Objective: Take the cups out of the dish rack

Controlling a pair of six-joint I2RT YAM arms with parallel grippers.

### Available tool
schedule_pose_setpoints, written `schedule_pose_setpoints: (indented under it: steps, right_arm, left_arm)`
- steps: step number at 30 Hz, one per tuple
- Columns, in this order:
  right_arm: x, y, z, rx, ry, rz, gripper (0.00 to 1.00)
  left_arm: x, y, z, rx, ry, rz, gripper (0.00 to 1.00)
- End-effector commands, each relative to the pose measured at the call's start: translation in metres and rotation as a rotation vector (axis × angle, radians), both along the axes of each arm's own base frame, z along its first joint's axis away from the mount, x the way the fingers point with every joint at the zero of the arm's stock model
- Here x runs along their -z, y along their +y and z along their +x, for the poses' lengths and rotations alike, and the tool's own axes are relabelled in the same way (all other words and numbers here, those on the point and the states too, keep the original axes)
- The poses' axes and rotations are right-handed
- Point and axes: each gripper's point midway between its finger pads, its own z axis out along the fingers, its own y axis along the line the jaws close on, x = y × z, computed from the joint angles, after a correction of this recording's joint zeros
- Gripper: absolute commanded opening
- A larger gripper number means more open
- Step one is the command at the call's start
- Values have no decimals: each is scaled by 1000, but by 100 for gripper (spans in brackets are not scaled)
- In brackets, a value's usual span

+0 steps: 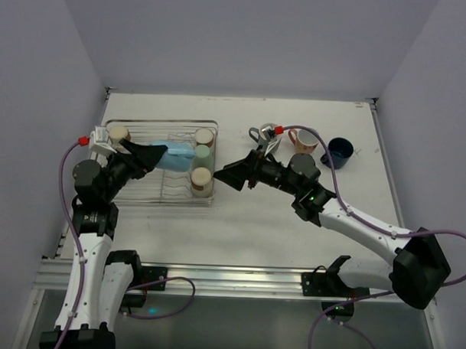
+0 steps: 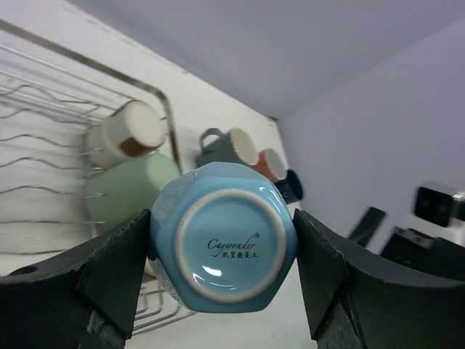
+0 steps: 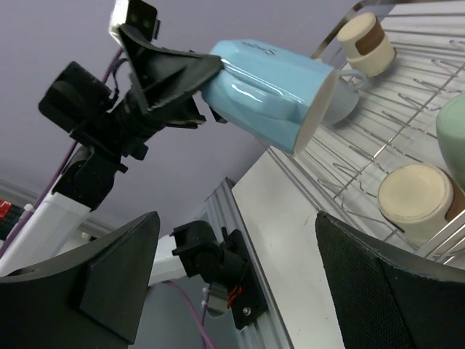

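My left gripper point(image 1: 159, 154) is shut on the light blue mug point(image 1: 175, 156) and holds it on its side above the silver wire dish rack point(image 1: 148, 196). In the left wrist view the mug's base point(image 2: 225, 247) sits between both fingers. Three beige tumblers point(image 1: 118, 132) point(image 1: 205, 136) point(image 1: 201, 179) and a pale green tumbler point(image 1: 203, 153) remain in the rack. My right gripper point(image 1: 224, 176) is open and empty, just right of the rack and pointing at it. Its view shows the held mug point(image 3: 269, 91) above the rack point(image 3: 378, 138).
A grey-teal mug point(image 1: 263, 135), a salmon pink mug point(image 1: 303, 140) and a navy mug point(image 1: 341, 152) stand on the table right of the rack, behind my right arm. The table's near edge is an aluminium rail point(image 1: 214, 277). Walls enclose the table on three sides.
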Motion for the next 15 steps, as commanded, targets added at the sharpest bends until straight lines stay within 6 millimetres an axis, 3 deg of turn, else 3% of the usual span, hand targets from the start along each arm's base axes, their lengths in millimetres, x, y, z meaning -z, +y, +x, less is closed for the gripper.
schedule_pose_setpoints:
  steps: [1,10,15]
  right_arm:
    - [-22,14,2,24,-73,70,89]
    - [-33,30,10,46,-164,65,84]
    - [-44,49,11,18,-208,98,82]
  left_arm:
    - [-68,-35,-23,156,-212,-179,0]
    - [-96,-53,-35,223,-229,-396,0]
    - [-90,-59,-35,260,-186,-449,0]
